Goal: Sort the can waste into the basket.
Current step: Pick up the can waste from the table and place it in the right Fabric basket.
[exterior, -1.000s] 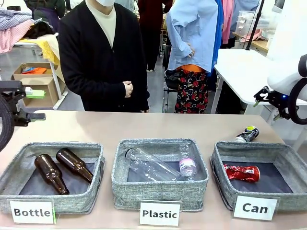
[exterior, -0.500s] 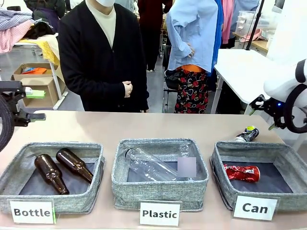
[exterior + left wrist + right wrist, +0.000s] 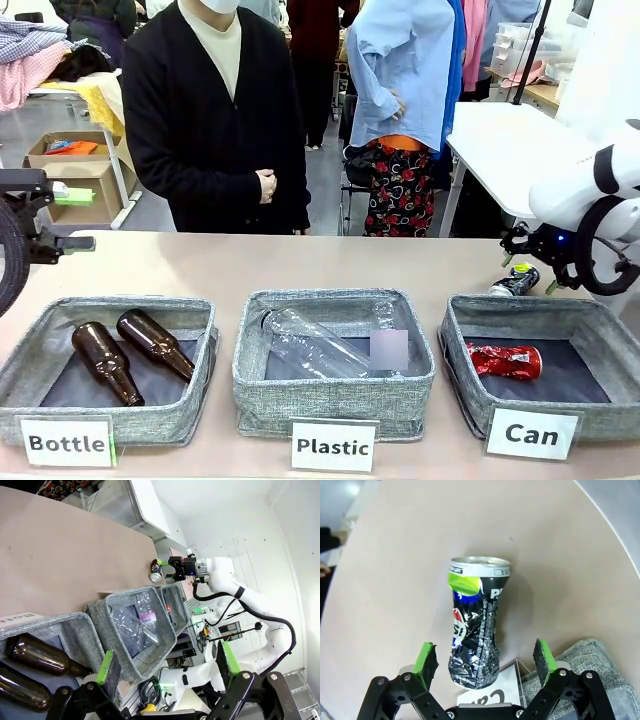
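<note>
Right gripper is spread wide with the black can straight ahead between its fingers; I'd drop squarely over it before squeezing.

Light brown table with fabric bins along its near edge. Left: grey bin fronted by a white sign reading "Bottle", containing two brown glass bottles lying side by side on the dark floor, necks angled toward the near right. Centre: matching grey bin with a sign reading "Plastic", holding clear plastic bottles lying on their sides. A person in a dark cardigan stands at the far side of the table, hands clasped in front. Behind, at left, an open cardboard box rests on the floor.
</note>
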Motion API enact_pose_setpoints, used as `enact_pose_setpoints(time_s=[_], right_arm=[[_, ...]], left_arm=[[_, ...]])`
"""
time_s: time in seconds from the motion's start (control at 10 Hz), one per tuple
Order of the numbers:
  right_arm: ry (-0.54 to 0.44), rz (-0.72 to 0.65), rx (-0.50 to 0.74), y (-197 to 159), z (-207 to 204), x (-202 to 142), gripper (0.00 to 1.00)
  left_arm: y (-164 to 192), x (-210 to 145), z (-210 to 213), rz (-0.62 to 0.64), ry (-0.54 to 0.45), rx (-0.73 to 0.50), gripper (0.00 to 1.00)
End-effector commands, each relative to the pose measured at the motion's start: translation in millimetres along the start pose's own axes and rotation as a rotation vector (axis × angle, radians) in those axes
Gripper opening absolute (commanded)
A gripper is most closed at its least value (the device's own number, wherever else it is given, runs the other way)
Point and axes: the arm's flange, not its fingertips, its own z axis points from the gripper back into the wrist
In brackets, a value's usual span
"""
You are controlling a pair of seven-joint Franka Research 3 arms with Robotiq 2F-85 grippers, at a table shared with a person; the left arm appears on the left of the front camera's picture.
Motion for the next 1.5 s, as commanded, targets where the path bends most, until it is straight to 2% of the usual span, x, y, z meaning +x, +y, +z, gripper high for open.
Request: enact_pose_setpoints(time_s=[0.0, 0.8, 1.2, 1.3, 1.4], right_arm=[[-0.048, -0.03, -0.025, 11.6, 2.3, 1.0, 1.0], [-0.136, -0.014, -0.024, 22.1, -49.1, 19.5, 1.0], [-0.106, -0.002, -0.087, 22.1, -66.9, 18.3, 1.0], [-0.077, 0.011, -0.099, 22.4, -67.3, 18.6, 0.45], [-0.076, 0.003, -0.096, 23.7, -70.3, 19.2, 0.44]], left_arm=[[-0.9, 0.8, 3.8, -0.01, 0.015, -0.006, 1.0], [-0.9, 0.8, 3.8, -0.01, 0.015, -0.006, 1.0], [-0.9, 0.8, 3.8, -0.01, 0.015, -0.006, 1.0], [-0.9, 0.8, 3.8, -0.01, 0.015, -0.006, 1.0], [-0.9, 0.8, 3.8, -0.01, 0.015, -0.006, 1.0]])
